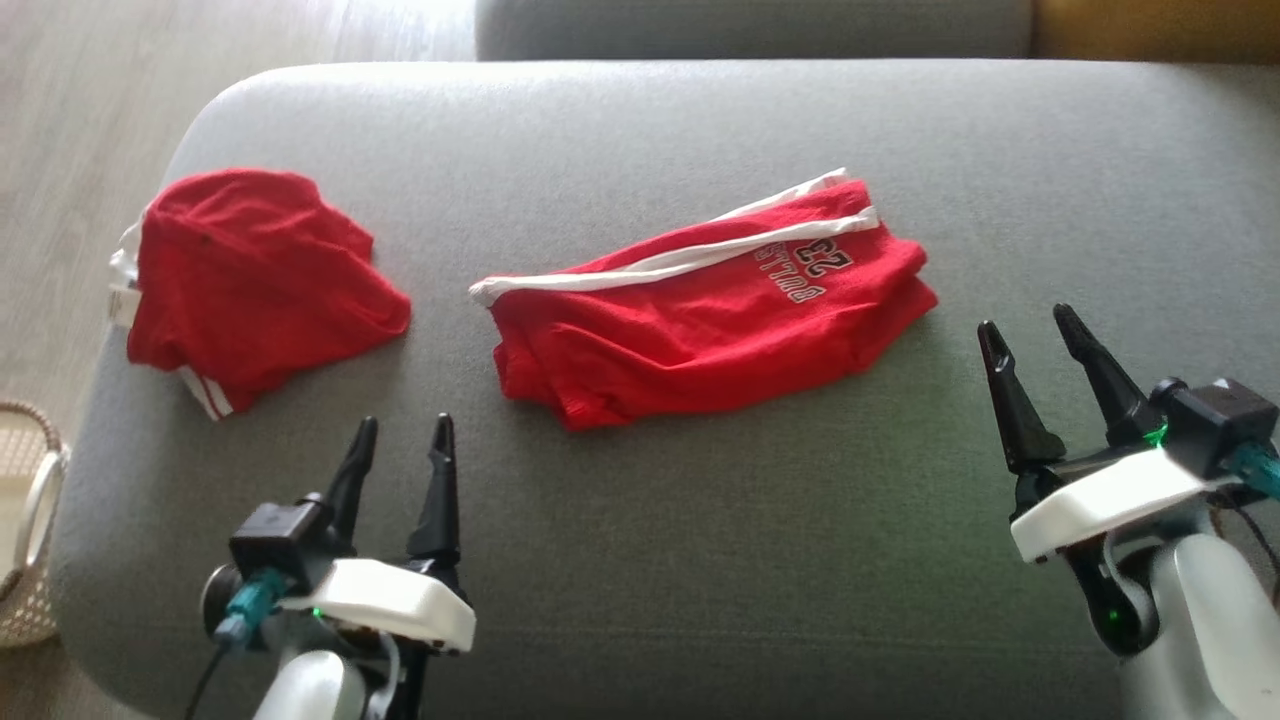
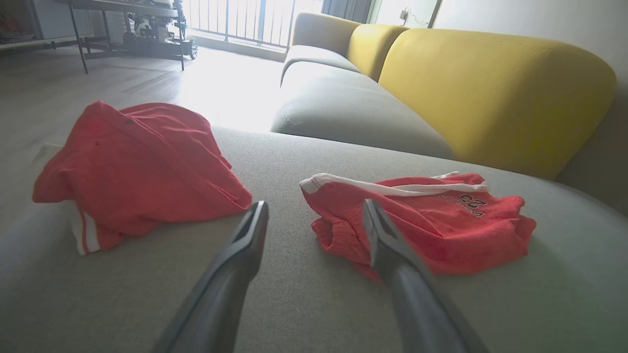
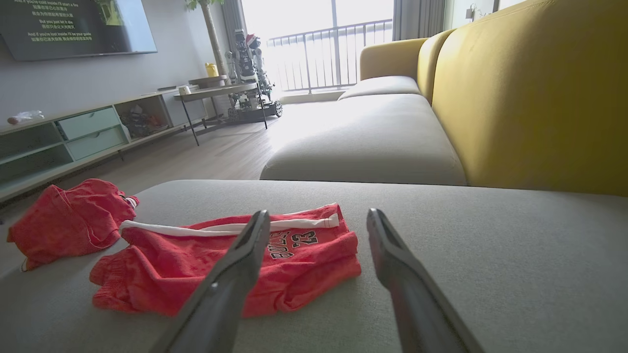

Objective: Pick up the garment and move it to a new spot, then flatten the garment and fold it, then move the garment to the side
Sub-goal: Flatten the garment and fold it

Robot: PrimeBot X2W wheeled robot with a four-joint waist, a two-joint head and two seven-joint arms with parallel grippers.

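Note:
A folded red garment (image 1: 700, 320) with white stripes and black lettering lies in the middle of the grey sofa seat (image 1: 700, 560); it also shows as the garment (image 2: 431, 225) and the garment (image 3: 196, 274) in the wrist views. My left gripper (image 1: 400, 445) is open near the front left, short of it and touching nothing. To the garment's right, my right gripper (image 1: 1035, 335) stands open and empty. Both pairs of fingers (image 2: 245, 245) (image 3: 245, 250) have only air between them.
A second red garment (image 1: 250, 285) lies bunched at the seat's left edge. A wicker basket (image 1: 25, 540) stands on the floor to the left. Yellow backrest (image 3: 530, 93) lines the far side; another grey cushion (image 1: 750, 25) lies beyond.

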